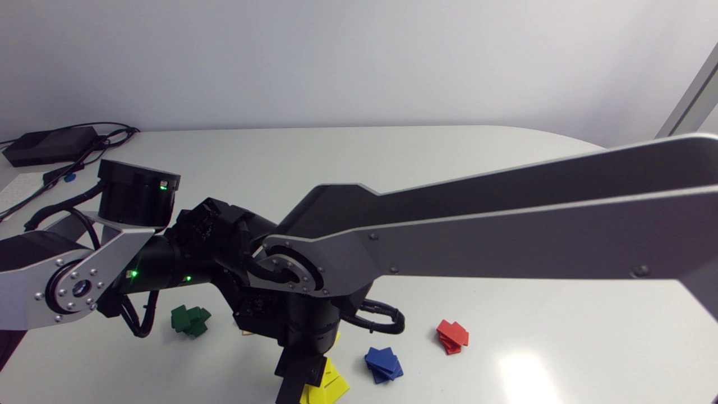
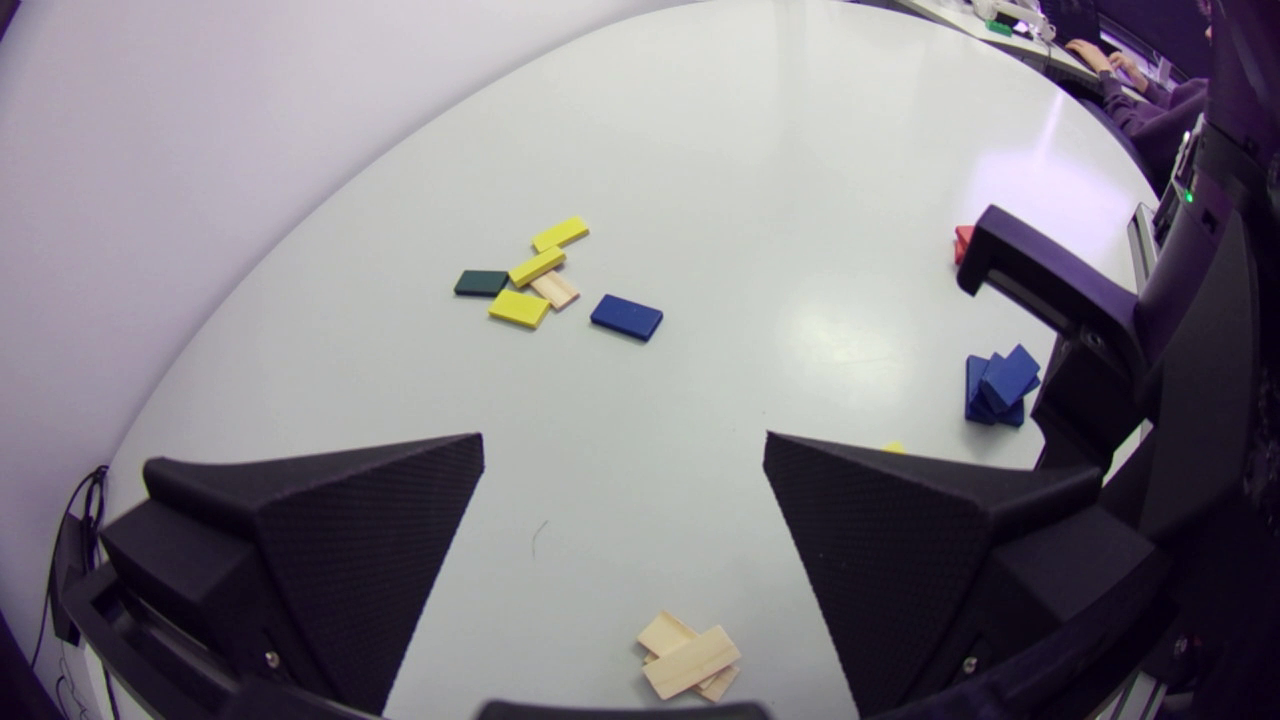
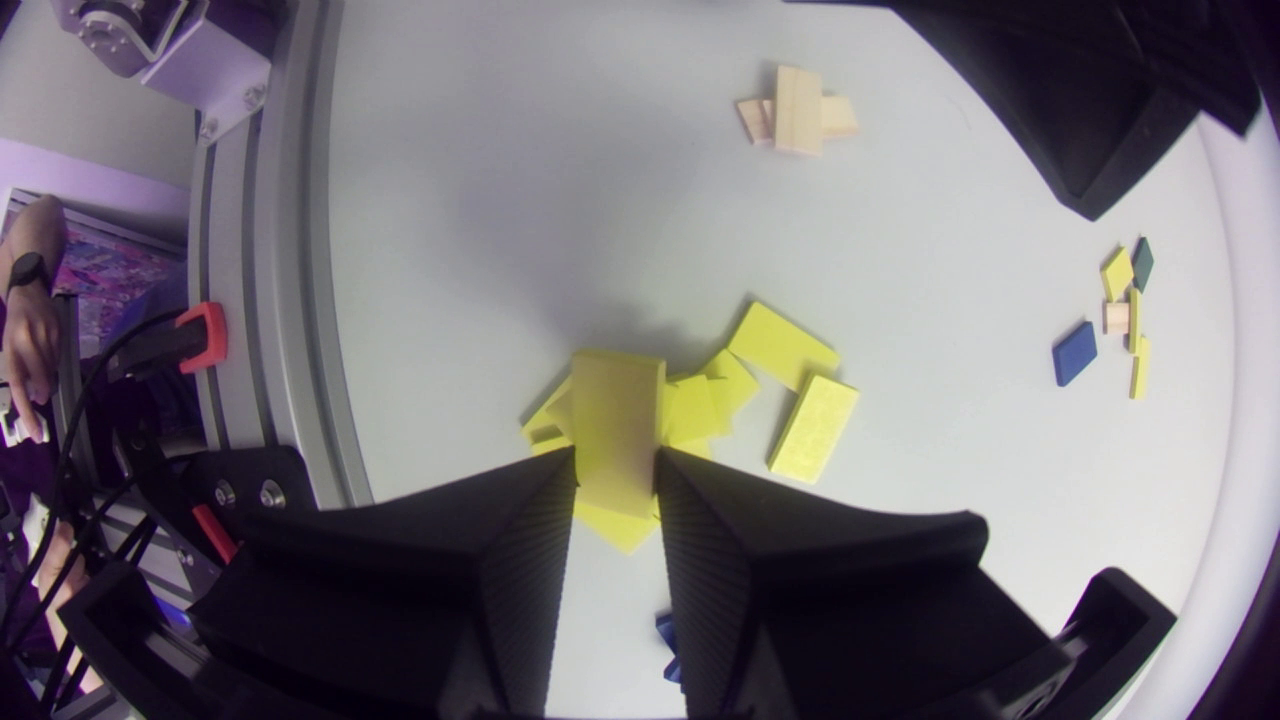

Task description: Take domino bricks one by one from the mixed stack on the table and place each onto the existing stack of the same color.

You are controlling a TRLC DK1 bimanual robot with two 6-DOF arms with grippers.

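One yellow brick (image 3: 617,420) is clamped in your right tool (image 3: 615,458), above the yellow stack (image 1: 331,388) at the head view's lower middle. Lower it flat and release gently. Your left tool (image 2: 624,440) stands apart, empty.

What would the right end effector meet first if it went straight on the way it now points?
Probably the yellow stack: the right end effector, shut on a yellow brick, points down at it. The held brick would touch first; the remaining gap is unclear.
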